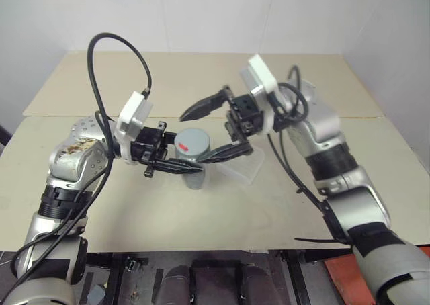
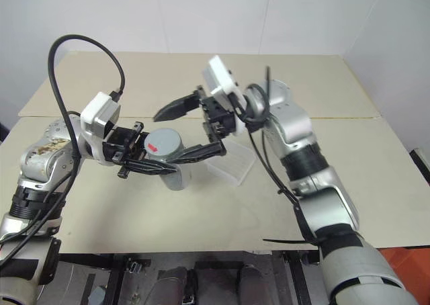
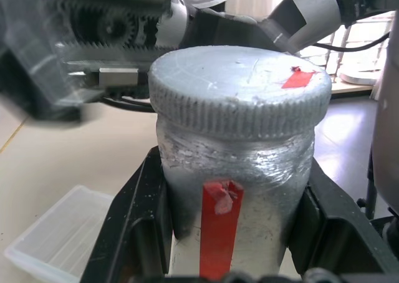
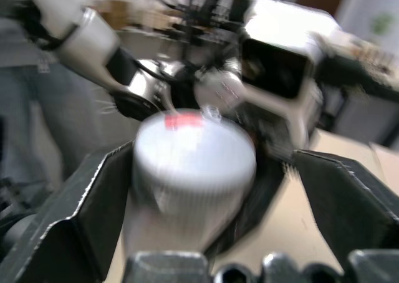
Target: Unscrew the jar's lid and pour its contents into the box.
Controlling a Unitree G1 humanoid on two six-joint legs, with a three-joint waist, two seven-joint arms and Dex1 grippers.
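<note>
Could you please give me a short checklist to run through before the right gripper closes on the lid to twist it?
1. Jar held firmly: ok, the left gripper is shut on its body below the cap.
2. Jar upright: ok, it stands vertical above the table.
3. Lid in place: ok, it sits on the jar, red mark up.
4. Right gripper ready: ok, its fingers are spread wide, one on each side of the lid.
5. Fingers level with the lid's ribbed edge: cannot tell, the wrist picture is blurred.
6. Box ready for pouring: ok, it lies open on the table just to the right of the jar.
</note>
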